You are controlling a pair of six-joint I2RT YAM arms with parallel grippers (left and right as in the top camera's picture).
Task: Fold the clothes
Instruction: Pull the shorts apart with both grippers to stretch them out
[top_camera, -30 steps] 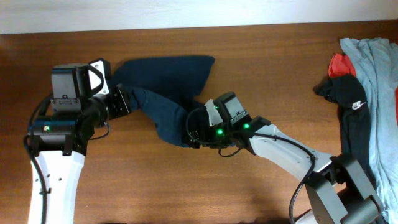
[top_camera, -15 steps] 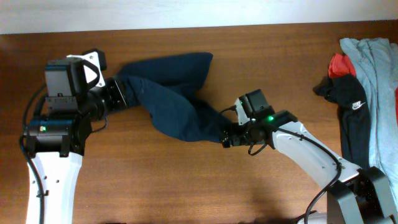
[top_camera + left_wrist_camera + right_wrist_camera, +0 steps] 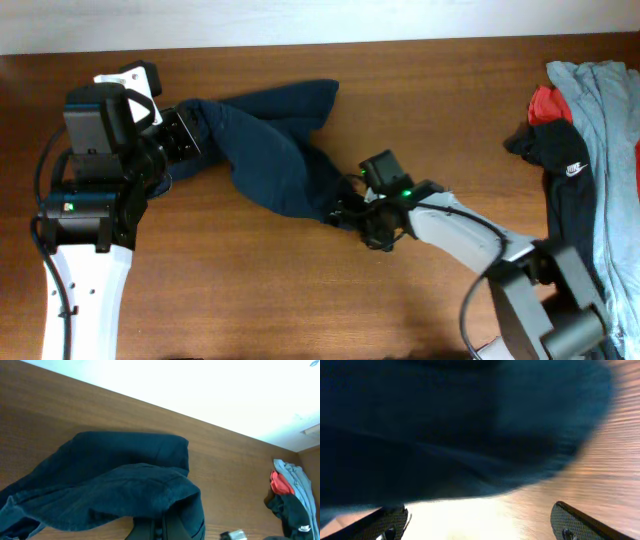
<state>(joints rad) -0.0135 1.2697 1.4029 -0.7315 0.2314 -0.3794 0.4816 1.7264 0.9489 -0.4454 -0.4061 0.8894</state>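
The clothes, dark navy shorts [image 3: 270, 155], stretch in a crumpled band from upper left to the table's middle. My left gripper [image 3: 196, 135] is shut on their left end and holds it off the table. In the left wrist view the shorts [image 3: 125, 480] drape over the left gripper [image 3: 162, 530], whose fingers are pressed together on the cloth. My right gripper [image 3: 345, 212] is open at the shorts' lower right end. In the right wrist view the right gripper [image 3: 480, 525] shows only bare wood between its wide-apart fingers, with the shorts [image 3: 445, 425] just beyond them.
A pile of other garments lies at the table's right edge: a black one with a white swoosh [image 3: 570, 170], a light grey shirt [image 3: 612, 120] and a bit of red cloth [image 3: 548, 103]. The table's far edge [image 3: 420, 40] meets a white wall.
My right gripper opened a little wider and shifted right, then back toward the cloth. The left gripper drew the shorts' left end up and to the left.
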